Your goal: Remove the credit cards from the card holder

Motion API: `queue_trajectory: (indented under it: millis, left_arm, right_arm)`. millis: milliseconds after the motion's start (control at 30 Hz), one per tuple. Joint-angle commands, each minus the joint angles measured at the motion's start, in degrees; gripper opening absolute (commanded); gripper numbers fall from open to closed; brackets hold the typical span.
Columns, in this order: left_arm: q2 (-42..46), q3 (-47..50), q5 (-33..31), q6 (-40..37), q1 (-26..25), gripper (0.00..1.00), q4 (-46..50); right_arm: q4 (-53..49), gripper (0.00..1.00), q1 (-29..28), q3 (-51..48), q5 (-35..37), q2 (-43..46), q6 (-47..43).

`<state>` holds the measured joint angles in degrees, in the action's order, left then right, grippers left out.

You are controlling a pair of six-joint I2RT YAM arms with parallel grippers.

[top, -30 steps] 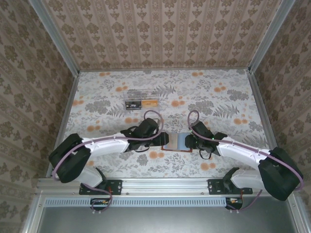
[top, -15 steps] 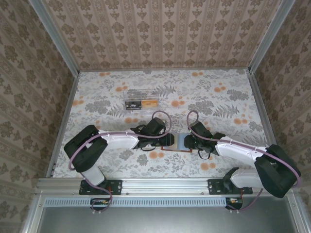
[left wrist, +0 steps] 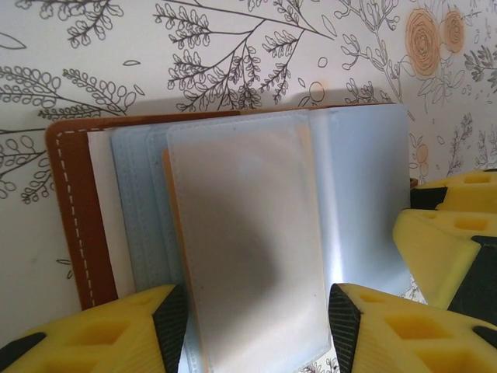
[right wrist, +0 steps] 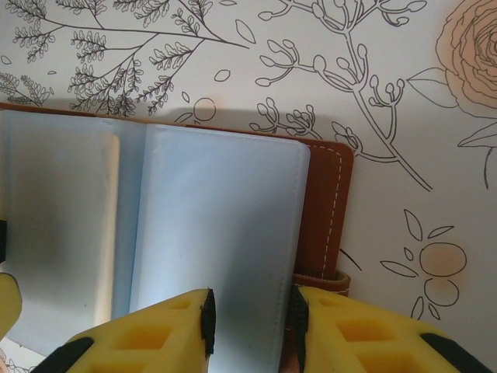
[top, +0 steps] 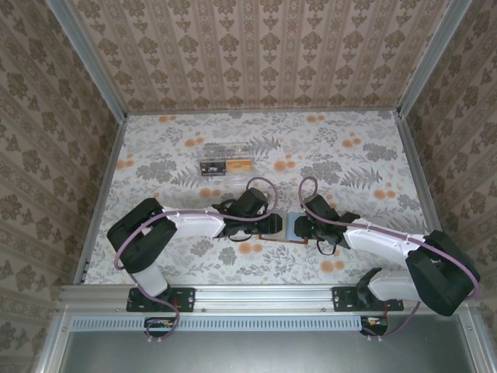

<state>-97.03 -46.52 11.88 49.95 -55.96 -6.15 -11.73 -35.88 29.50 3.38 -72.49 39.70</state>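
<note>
Your card holder (left wrist: 78,225) lies open on the tabletop (top: 349,148) between both arms. Your left gripper (left wrist: 256,315) has its fingers spread wide, straddling the frosted sleeve (left wrist: 248,217); an orange-tan credit card (left wrist: 168,225) edges out beneath it. Your right gripper (right wrist: 250,315) has its fingers slightly apart over the holder's right-hand page.

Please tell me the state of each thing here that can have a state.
card holder: open, lying flat.
orange-tan card: inside a clear sleeve, not yet out.
left gripper: open, jaws astride that sleeve.
right gripper: jaws slightly apart; grip unclear.
clear plastic box: lying flat; open or shut unclear.
</note>
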Motion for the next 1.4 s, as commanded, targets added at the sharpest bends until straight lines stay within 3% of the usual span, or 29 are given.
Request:
queue_trajectory:
  millis: [0,233,400,667,1100,1367]
  left_arm:
    - [-1.1,-0.9,1.7,0.4,-0.6,0.56,-0.7]
    - [-0.3,-0.2,5.3,0.5,-1.0,0.62,-6.4]
    - [0.0,-0.9,6.4,-0.3,-1.5,0.76,-7.7]
    - [-2.4,-3.6,9.0,-0.6,-2.5,0.76,-9.5]
    - [-7.6,-10.0,10.8,-0.7,-4.9,0.73,-8.8]
    - [-1.2,-5.7,8.1,-1.7,-2.9,0.74,-7.0]
  right_arm:
    - [0.5,0.35,0.2,-0.8,-1.4,-0.5,1.3]
    - [0.9,0.35,0.2,-1.2,-1.6,-0.9,1.4]
    - [0.8,0.35,0.2,-1.4,-1.5,-0.9,1.5]
    - [-0.5,0.35,0.3,-2.2,0.7,1.3,3.1]
    - [-11.1,0.4,4.6,-7.4,8.1,21.8,6.9]
    - [-10.0,0.41,5.0,-6.8,5.5,21.7,5.0]
